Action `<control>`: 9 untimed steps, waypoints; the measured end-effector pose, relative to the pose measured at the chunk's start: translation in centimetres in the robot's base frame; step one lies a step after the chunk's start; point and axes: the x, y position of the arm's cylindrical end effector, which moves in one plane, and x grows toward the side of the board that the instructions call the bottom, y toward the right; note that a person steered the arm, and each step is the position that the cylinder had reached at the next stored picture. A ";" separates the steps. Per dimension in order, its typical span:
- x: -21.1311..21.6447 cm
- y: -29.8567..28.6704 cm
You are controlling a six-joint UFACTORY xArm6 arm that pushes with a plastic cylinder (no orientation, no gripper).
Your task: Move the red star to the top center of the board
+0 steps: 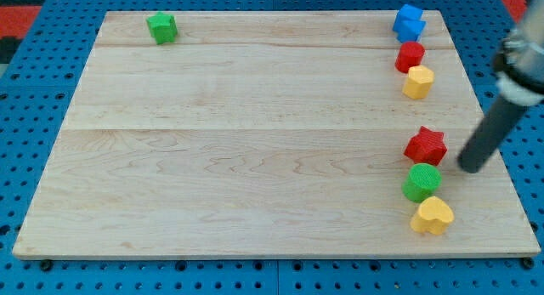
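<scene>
The red star (426,146) lies on the wooden board (255,142) near its right edge, a little below mid-height. My tip (470,168) is on the board just right of the red star and slightly below it, a short gap apart. The dark rod slants up to the view's right. A green round block (422,182) sits directly below the star, almost touching it. A yellow heart (433,215) lies below the green one.
A blue block (409,23) sits at the top right corner, with a red round block (410,56) and a yellow block (418,82) below it. A green star-like block (161,27) lies at the top left.
</scene>
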 end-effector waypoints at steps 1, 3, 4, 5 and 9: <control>-2.3 -3.9; -8.9 -7.4; -9.1 -11.2; -4.8 -12.4; -17.8 -15.6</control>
